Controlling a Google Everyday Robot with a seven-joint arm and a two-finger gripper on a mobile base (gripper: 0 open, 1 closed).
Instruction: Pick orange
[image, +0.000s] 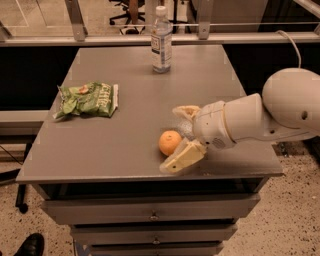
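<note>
The orange (170, 142) is a small round fruit lying on the grey table (135, 90) near its front edge, right of centre. My gripper (174, 136) comes in from the right on a white arm. It is open, with one cream finger (181, 157) in front of the orange and the other finger (185, 111) behind it. The orange sits between the two fingers, close to the fingertips. It rests on the table top.
A green snack bag (87, 99) lies at the left of the table. A clear water bottle (161, 40) stands upright at the back centre. Drawers (150, 215) are below the table front. A railing runs behind the table.
</note>
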